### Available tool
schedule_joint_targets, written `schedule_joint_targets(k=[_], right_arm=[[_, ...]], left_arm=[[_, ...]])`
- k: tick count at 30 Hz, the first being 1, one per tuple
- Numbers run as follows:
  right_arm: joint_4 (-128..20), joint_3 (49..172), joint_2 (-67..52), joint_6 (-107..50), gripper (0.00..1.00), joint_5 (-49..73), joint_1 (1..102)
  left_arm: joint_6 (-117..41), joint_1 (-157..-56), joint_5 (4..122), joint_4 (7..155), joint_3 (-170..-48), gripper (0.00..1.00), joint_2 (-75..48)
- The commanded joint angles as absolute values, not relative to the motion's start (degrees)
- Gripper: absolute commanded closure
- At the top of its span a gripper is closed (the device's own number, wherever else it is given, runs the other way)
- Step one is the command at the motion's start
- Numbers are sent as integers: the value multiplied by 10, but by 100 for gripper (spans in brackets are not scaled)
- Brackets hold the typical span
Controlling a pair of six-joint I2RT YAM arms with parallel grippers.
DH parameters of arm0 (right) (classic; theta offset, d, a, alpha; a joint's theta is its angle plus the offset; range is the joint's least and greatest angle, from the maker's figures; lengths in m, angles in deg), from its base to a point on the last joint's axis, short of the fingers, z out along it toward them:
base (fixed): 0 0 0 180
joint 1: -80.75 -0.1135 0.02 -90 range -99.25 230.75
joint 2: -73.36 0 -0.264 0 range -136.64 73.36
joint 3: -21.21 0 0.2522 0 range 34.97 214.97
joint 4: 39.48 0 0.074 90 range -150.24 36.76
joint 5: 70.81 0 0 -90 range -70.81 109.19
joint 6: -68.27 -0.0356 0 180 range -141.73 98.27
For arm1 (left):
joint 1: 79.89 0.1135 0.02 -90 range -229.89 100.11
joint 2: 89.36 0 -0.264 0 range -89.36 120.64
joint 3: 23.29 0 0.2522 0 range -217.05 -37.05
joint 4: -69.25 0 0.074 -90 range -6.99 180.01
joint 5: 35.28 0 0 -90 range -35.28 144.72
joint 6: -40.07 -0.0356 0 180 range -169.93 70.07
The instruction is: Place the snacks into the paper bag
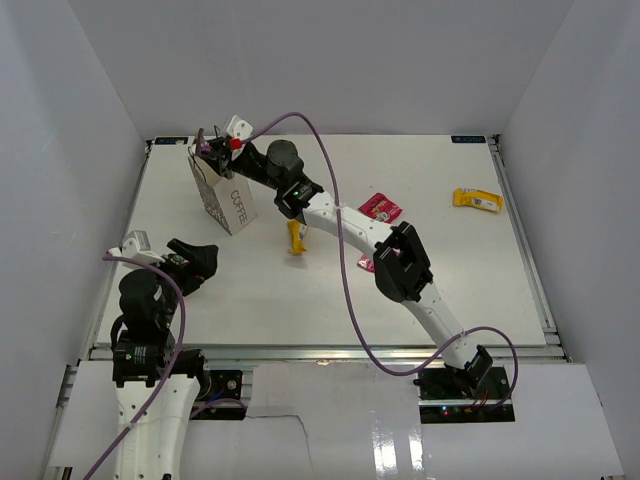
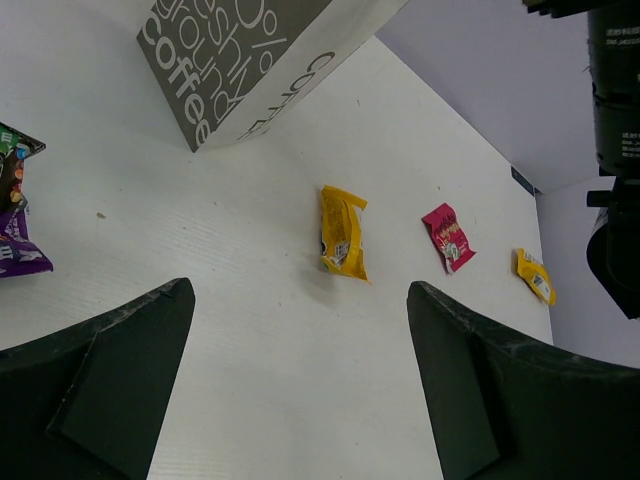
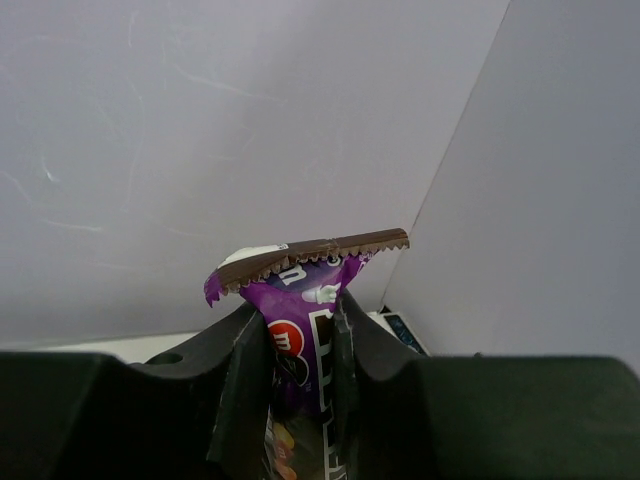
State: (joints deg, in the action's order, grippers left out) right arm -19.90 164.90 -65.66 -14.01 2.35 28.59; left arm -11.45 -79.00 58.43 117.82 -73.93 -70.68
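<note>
Purple candy packet (image 3: 300, 272) pinched upright in the closed right gripper (image 3: 297, 330) above the mouth of the paper bag (image 1: 228, 205), apparently poised for dropping in, while the left gripper (image 1: 198, 265) stands wide open and empty nearby

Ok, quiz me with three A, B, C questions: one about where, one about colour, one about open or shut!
1. Where is the paper bag? A far left B far right C near middle
2. The packet in the right jaws is: A yellow B purple C green
3. The left jaws are: A open, empty B shut on a red pouch C shut on the bag
Answers: A, it stands by the far-left corner; B, purple wrapper sits between the jaws; A, only table shows between them.
</note>
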Motion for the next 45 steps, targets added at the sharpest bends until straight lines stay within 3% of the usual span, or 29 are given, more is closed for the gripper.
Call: schedule_joint_targets(k=[1,22,25,27,32,40,45], right_arm=[[-129,1691,-643,-129,69,28,283],[-39,1748,-742,-73,64,74,278],[-35,1748,-753,-66,61,77,278],[-32,1745,-754,-63,52,81,278],[-34,1732,-751,-55,40,79,278],[-39,1719,-746,-37,41,75,278],[-42,1715,-743,-32,32,80,284]], left_arm=[[-113,-789,594,1183,-736,2,-706],[-91,-789,632,1214,-738,2,-732],[-84,-789,639,1219,-740,2,-738],[-84,-789,642,1223,-741,3,-740],[-84,-789,645,1227,-744,3,-738],[-91,-789,647,1226,-755,2,-731],[-95,-789,651,1221,-755,2,-717]])
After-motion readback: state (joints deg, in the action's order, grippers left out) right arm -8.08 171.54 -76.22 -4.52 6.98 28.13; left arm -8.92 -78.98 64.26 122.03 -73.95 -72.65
